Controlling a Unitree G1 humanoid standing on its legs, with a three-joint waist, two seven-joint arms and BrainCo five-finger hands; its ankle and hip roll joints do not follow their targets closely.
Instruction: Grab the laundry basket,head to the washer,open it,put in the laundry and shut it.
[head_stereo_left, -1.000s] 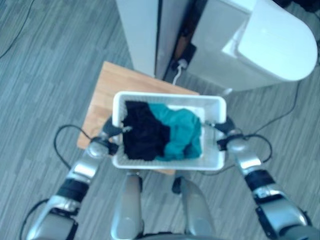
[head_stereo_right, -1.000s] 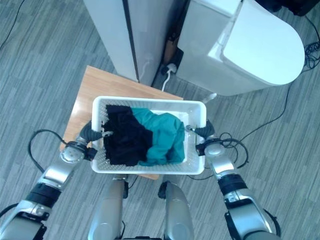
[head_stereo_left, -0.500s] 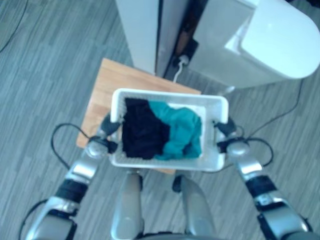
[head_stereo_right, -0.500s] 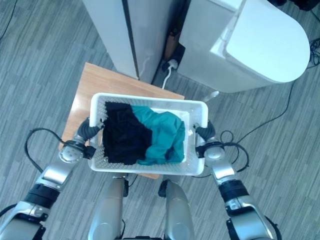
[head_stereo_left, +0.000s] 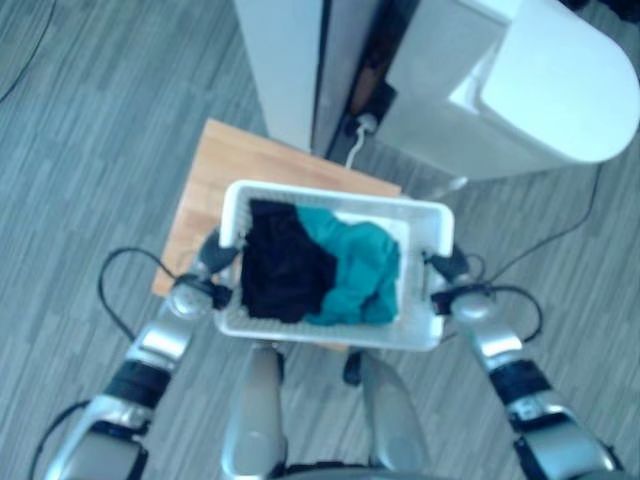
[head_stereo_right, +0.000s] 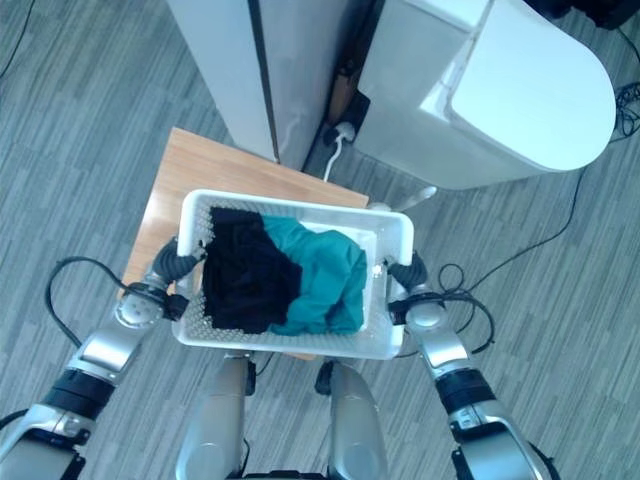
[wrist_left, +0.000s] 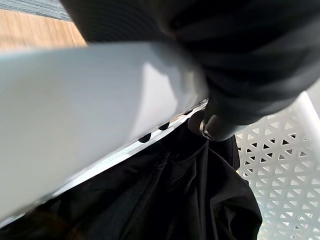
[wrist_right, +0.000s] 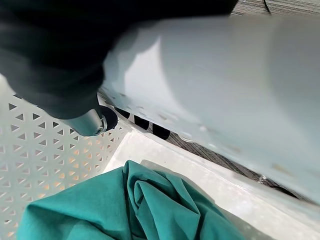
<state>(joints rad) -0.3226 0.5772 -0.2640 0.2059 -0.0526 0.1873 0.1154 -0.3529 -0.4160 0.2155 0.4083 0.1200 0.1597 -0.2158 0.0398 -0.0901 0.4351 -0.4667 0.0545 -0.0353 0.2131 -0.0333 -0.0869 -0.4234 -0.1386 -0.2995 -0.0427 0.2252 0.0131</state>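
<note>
Since 1 s earlier, laundry basket (head_stereo_right: 396, 235) had shifted a little toward robot's left and nearer its body, both hands staying on basket's ends; wooden table and toilet kept their places.

Left eye view: white perforated basket (head_stereo_left: 436, 215) sat between the two hands, over near edge of wooden table (head_stereo_left: 215, 170). Black garment (head_stereo_left: 285, 265) lay in basket's left half, teal garment (head_stereo_left: 360, 270) in right half, the two touching. Left hand (head_stereo_left: 207, 275) was at basket's left end wall, right hand (head_stereo_left: 452, 283) at right end wall. White toilet (head_stereo_left: 540, 85) stood past table on robot's right, w/ a grey cabinet (head_stereo_left: 285, 60) beside it on the left.

Right eye view: same layout. Left hand (head_stereo_right: 165, 280) against left end, right hand (head_stereo_right: 410, 290) against right end. A white plug and cord (head_stereo_right: 338, 140) hung in gap btwn cabinet and toilet (head_stereo_right: 520, 90).

Left wrist view: dark ribbed cover lay over basket rim (wrist_left: 75, 100), thumb (wrist_left: 215, 127) curled down inside the wall, so left hand was clamped on the rim. Black garment (wrist_left: 165, 200) just below it.

Right wrist view: same on other end: cover over rim (wrist_right: 225, 80), thumb (wrist_right: 95, 120) hooked inside against mesh wall, right hand closed on rim. Teal garment (wrist_right: 130, 205) lay below.
</note>
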